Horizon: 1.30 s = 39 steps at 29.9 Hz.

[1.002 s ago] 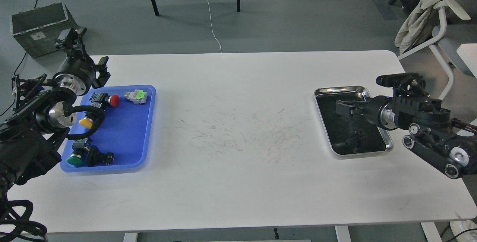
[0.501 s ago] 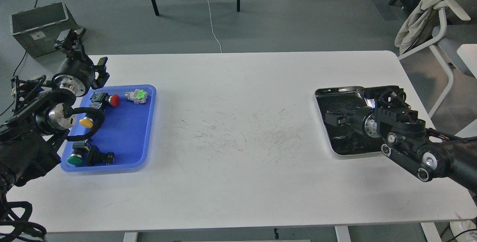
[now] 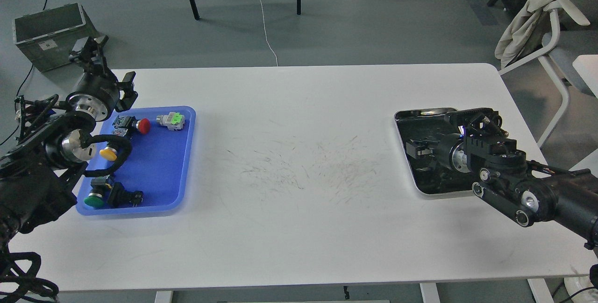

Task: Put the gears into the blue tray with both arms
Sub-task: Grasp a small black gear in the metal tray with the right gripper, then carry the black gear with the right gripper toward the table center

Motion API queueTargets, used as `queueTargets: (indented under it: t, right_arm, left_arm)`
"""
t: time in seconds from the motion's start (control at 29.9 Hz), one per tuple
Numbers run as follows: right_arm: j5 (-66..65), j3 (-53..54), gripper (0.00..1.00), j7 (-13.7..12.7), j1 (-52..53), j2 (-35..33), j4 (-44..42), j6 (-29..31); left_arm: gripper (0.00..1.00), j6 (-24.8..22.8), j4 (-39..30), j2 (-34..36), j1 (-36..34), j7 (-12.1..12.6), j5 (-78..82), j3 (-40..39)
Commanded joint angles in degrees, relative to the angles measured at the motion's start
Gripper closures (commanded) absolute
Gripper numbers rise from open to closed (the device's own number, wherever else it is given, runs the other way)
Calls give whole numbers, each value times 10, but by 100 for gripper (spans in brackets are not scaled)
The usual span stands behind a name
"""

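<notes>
Your right end effector low inside the shiny steel tray, fingers too dark to tell, gears not discernible, left end effector unclear beyond the shallow blue plastic tray on the white worktop.

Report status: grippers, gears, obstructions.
Left gripper raised beyond blue tray, state unclear. Right gripper low over steel tray, state unclear. Gears not discernible. Path between trays unobstructed.

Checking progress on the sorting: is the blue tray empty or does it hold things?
Not empty. The blue tray holds push-button switches, among them a red-capped one and a yellow-capped one. No gear shows in it.
</notes>
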Motion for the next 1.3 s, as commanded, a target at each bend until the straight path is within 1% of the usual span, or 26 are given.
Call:
queueTargets:
  t: [0.0, 0.03, 0.07, 0.1, 0.13, 0.23, 0.37, 0.5, 0.53, 0.67, 0.77, 0.94, 0.97, 1.04, 1.1, 1.2, 1.27]
  right_arm:
    - [0, -3, 51, 0, 5, -2, 0, -1]
    - [0, -6, 53, 1, 5, -2, 0, 0]
    - [0, -10, 60, 4, 6, -4, 1, -1]
    - [1, -14, 69, 7, 6, -4, 0, 0]
    - [1, -17, 76, 12, 7, -4, 0, 0]
    - [1, -21, 82, 14, 8, -6, 1, -1]
    - [1, -22, 85, 18, 9, -7, 3, 0]
    - [1, -20, 94, 20, 14, -7, 6, -1]
    - [1, -20, 98, 21, 19, -7, 8, -1]
    - [4, -18, 98, 22, 33, -12, 27, -8]
    - [11, -9, 98, 22, 48, -35, 58, -10]
    - [39, 34, 98, 24, 69, -60, 105, -13]
    - [43, 39, 98, 27, 74, -56, 104, -15]
    - [44, 44, 98, 42, 75, -48, 100, -17]
    - [47, 48, 98, 46, 75, -27, 100, -23]
    - [66, 48, 98, 46, 84, 40, 93, -26]
    - [76, 47, 98, 46, 96, 81, 76, -26]
  left_arm:
    - [2, 0, 0, 1, 0, 0, 0, 0]
    - [2, 0, 0, 1, 0, 0, 0, 0]
    - [1, 0, 0, 0, 0, 0, 0, 0]
    - [1, 0, 0, 1, 0, 0, 0, 0]
    - [2, 0, 0, 1, 0, 0, 0, 0]
    - [2, 0, 0, 1, 0, 0, 0, 0]
    - [2, 0, 0, 1, 0, 0, 0, 1]
    - [1, 0, 0, 1, 0, -1, 0, 6]
    - [1, 0, 0, 1, 0, -1, 0, 7]
    - [1, 0, 0, 1, -1, -1, 0, 7]
    - [2, 0, 0, 1, -2, -1, 0, 7]
    - [2, 0, 1, 4, -1, -1, 0, 7]
    - [2, 0, 1, 4, -1, -1, 0, 7]
    - [2, 0, 1, 2, 0, -1, 0, 7]
    - [2, 0, 1, -1, 0, -3, 0, 7]
    - [2, 0, 3, -2, 0, -10, 0, 7]
    - [2, 0, 3, -3, -1, -11, 0, 7]
